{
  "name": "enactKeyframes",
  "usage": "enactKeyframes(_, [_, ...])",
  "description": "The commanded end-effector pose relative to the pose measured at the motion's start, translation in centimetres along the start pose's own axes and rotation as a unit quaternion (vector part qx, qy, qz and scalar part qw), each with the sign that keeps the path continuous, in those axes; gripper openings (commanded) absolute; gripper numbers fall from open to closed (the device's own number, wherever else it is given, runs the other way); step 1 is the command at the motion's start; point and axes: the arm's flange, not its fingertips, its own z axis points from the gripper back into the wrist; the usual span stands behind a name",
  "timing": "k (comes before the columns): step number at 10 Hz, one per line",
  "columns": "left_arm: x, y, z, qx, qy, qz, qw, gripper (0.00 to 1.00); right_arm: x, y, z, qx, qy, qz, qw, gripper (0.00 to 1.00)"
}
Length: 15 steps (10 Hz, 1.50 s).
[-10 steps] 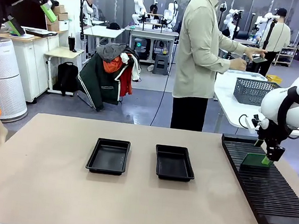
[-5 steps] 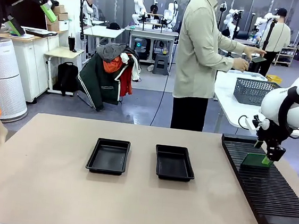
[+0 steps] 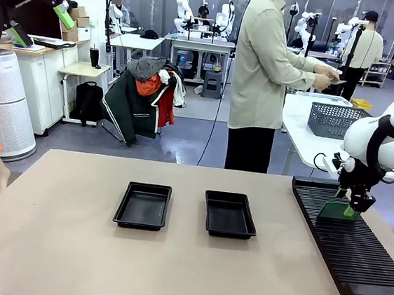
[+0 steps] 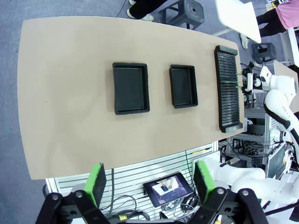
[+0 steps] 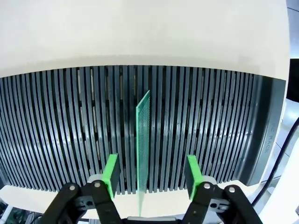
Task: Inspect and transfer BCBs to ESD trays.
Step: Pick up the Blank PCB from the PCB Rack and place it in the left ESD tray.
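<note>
The left jaws hang high above the left end of the tabletop, spread wide and holding nothing. Their green pads (image 4: 96, 184) are flat, rubbery-looking strips on black angular fingers. Far below and ahead of them lies the smooth matt beige tabletop (image 4: 60, 116), a broad sheet with rounded corners.

Straight ahead of the left jaws, side by side near the middle of the tabletop, sit two shallow black rectangular plastic trays with flared rims and rounded corners. The left tray (image 3: 143, 205) and the right tray (image 3: 229, 214) lie apart from each other, and their floors have a slight sheen. Both are well to the left of the right jaws.

Directly under the right jaws a long black ribbed plastic rack (image 3: 354, 263) runs along the right end of the tabletop, its many narrow slots parallel. A thin flat green rectangular circuit board (image 5: 143, 135) stands upright on edge in one slot, its face finely speckled. The right jaws straddle it and are open. One green pad (image 5: 111, 170) stands on each side of the board with a clear gap between, so neither touches it. The white right arm (image 3: 388, 139) above has rounded glossy shells.

Beyond the right jaws, a person in a pale shirt (image 3: 261, 70) stands at the far edge, turned towards a white side table bearing a grey wire mesh basket (image 3: 334, 121).
</note>
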Motion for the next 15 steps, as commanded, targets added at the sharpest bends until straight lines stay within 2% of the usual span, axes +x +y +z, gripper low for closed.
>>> enactKeyframes(1, [-0.09,0.13,0.04,-0.005,0.0,-0.001,1.0,1.0,-0.55,-0.11,-0.16,0.001,0.004,0.005,1.0,0.65])
enactKeyframes(2, [-0.09,0.13,0.04,-0.005,0.0,-0.001,1.0,1.0,-0.57,-0.05,-0.26,0.002,0.005,0.005,1.0,0.58])
enactKeyframes(3, [-0.09,0.13,0.04,-0.005,0.0,-0.001,1.0,1.0,-0.59,-0.04,-0.41,0.002,0.004,0.005,1.0,0.57])
enactKeyframes(6, [-0.09,0.13,0.04,-0.005,0.0,-0.001,1.0,1.0,-0.57,0.13,-0.68,0.003,0.002,0.007,1.0,0.43])
enactKeyframes(7, [-0.09,0.13,0.04,-0.005,0.0,-0.001,1.0,1.0,-0.5,0.15,-0.62,0.002,0.004,0.008,1.0,0.42])
enactKeyframes(8, [-0.09,0.13,0.04,-0.005,0.0,-0.001,1.0,1.0,-0.39,0.12,-0.56,0.003,0.005,0.006,1.0,0.35])
enactKeyframes(9, [-0.09,0.13,0.04,-0.005,0.0,-0.001,1.0,1.0,-0.37,0.12,-0.6,0.005,0.004,0.005,1.0,0.34])
enactKeyframes(10, [-0.09,0.13,0.04,-0.005,0.0,-0.001,1.0,1.0,-0.32,0.14,-0.62,0.006,0.005,0.005,1.0,0.28])
enactKeyframes(11, [-0.09,0.13,0.04,-0.005,0.0,-0.001,1.0,1.0,-0.27,0.25,-0.54,0.008,0.005,0.005,1.0,0.27])
enactKeyframes(12, [-0.09,0.13,0.04,-0.005,0.0,-0.001,1.0,1.0,-0.23,0.33,-0.44,0.011,0.007,0.004,1.0,0.2])
enactKeyframes(13, [-0.09,0.13,0.04,-0.005,0.0,-0.001,1.0,1.0,-0.21,0.4,-0.43,0.013,0.009,0.004,1.0,0.26])
enactKeyframes(14, [-0.09,0.13,0.04,-0.005,0.0,-0.001,1.0,1.0,-0.23,0.42,-0.43,0.015,0.009,0.004,1.0,0.13])
enactKeyframes(15, [-0.09,0.13,0.04,-0.005,0.0,-0.001,1.0,1.0,-0.37,0.46,-0.47,0.017,0.009,0.002,1.0,0.19])
